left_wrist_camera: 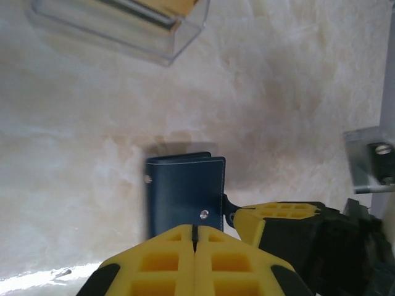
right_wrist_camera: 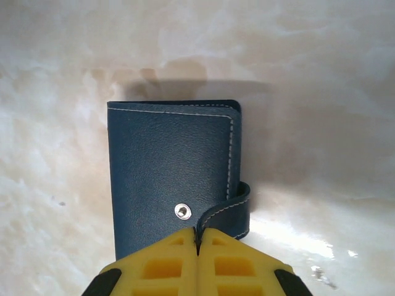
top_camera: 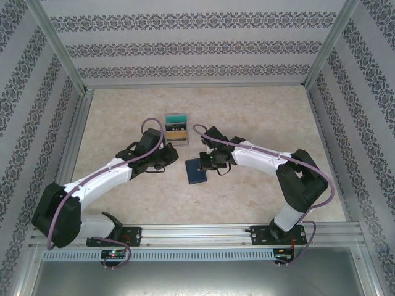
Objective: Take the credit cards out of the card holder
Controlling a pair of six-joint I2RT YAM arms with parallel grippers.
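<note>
The navy card holder (top_camera: 197, 172) lies folded shut on the marbled table, mid-way between the two arms. Its snap stud (right_wrist_camera: 182, 211) is bare and the tab (right_wrist_camera: 237, 206) curls up off it. My right gripper (right_wrist_camera: 197, 237) is shut on the end of that tab and also appears in the left wrist view (left_wrist_camera: 278, 216), at the holder's (left_wrist_camera: 182, 191) right edge. My left gripper (left_wrist_camera: 195, 233) is shut, with its fingertips in the air to the left of the holder and nothing seen between them. The credit cards are hidden.
A clear plastic box (top_camera: 176, 128) with a teal and tan block inside stands just behind the holder; its corner (left_wrist_camera: 123, 31) is close to the left gripper. Aluminium frame posts and patterned walls (top_camera: 37, 123) ring the table.
</note>
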